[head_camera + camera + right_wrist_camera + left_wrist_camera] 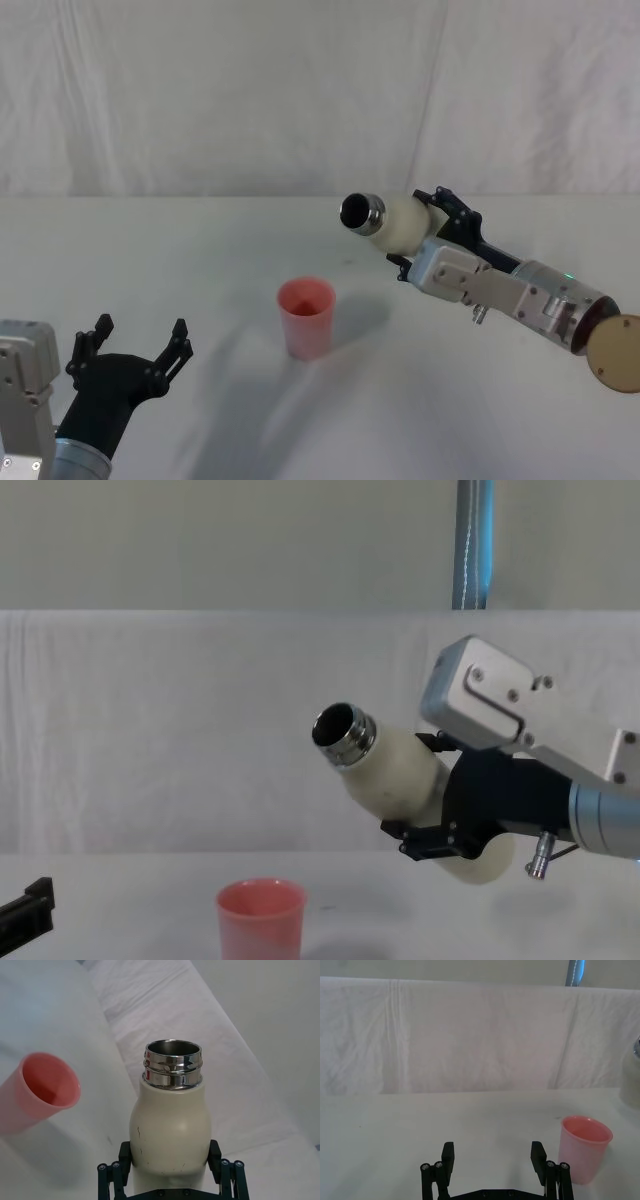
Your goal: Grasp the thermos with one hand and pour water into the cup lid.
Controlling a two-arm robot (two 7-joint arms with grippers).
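A white cloth-covered bench (150, 280) carries the scene. At centre right of the head view, the right gripper (425, 232), jaws clamped on it, holds the tall cream-white steel-necked thermos (392, 222) tilted above the small salmon-pink plastic cup lid (306, 316) at centre. At lower left the left gripper (140, 345) waits, jaws spread.

Cream-white thermos (398, 224) with shiny steel neck; salmon-pink cup lid (306, 317); plain white table (180, 270); black gripper fingers (448, 1156).
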